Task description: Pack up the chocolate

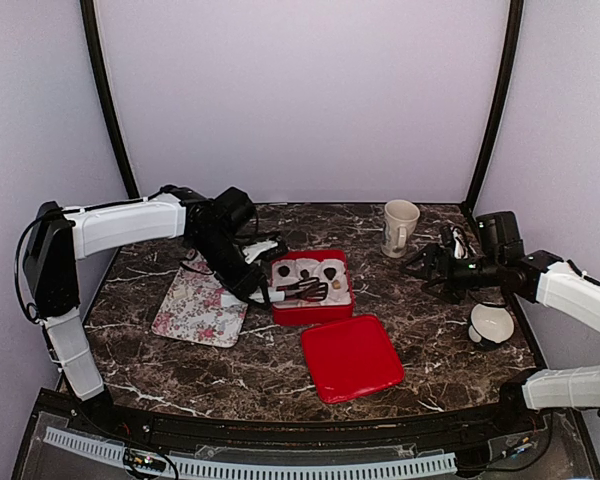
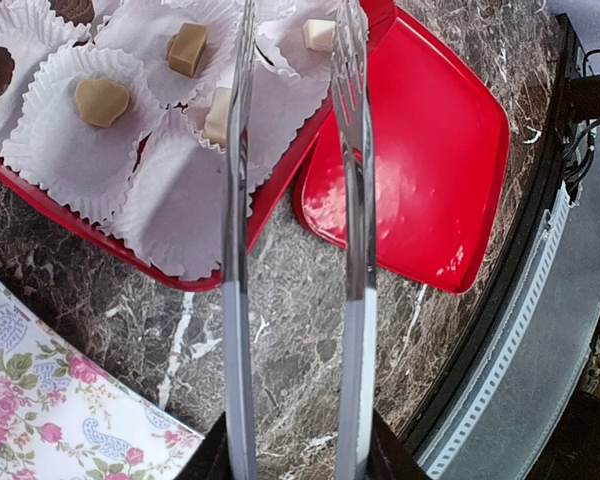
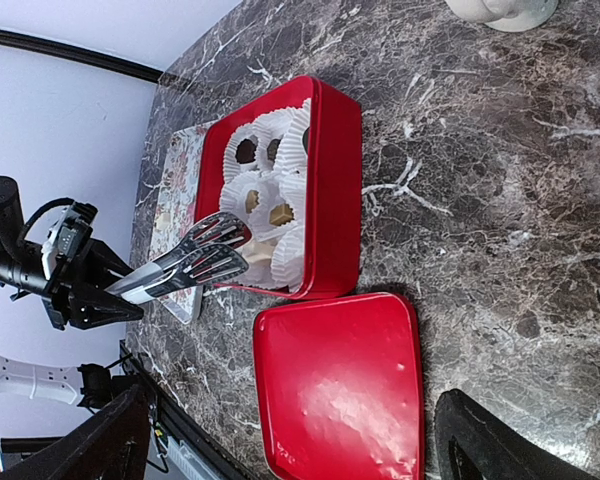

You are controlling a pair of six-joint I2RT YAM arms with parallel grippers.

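The chocolate (image 2: 102,100) lies as small dark, tan and pale pieces in white paper cups inside an open red box (image 1: 337,306). The box also shows in the right wrist view (image 3: 332,180). My left gripper (image 1: 242,284) is shut on metal tongs (image 2: 235,230). The tong tips stand apart over the box's near cups and hold nothing. My right gripper (image 1: 435,266) is open and empty, raised over the table to the right of the box, its fingers (image 3: 480,440) spread wide.
The red lid (image 1: 352,356) lies flat in front of the box. A floral tray (image 1: 198,308) lies left of the box. A white mug (image 1: 400,228) stands at the back right. A small white bowl (image 1: 490,325) sits near the right arm.
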